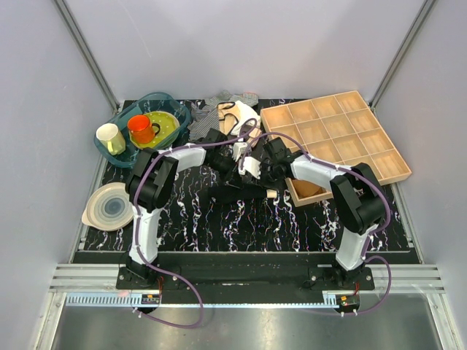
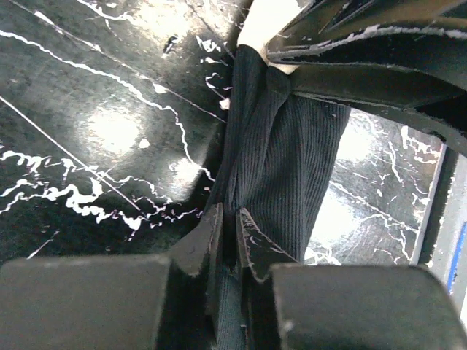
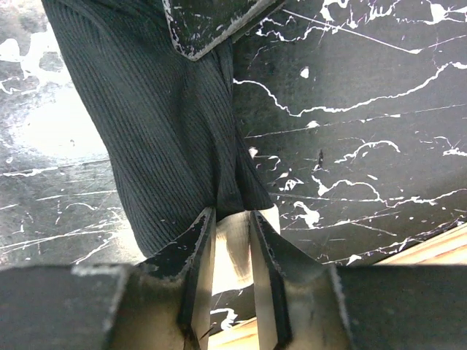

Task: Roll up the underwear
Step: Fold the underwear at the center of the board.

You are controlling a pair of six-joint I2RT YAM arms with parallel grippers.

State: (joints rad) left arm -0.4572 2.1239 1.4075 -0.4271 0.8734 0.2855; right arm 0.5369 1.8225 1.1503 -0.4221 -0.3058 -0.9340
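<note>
Jaws are clamped on the underwear (image 2: 292, 160) close together, mid-table. It looks soft, light and limp — best held by bunched edges.

Overhead camera looks down; close wrist cameras share underwear (image 2: 284, 168).

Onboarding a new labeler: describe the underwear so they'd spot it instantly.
On the black marbled table, beside the wooden compartment tray, the left gripper and right gripper meet. The underwear is the black ribbed fabric held by them, with a cream patch, unlike the grey-and-white striped cloth behind.
</note>
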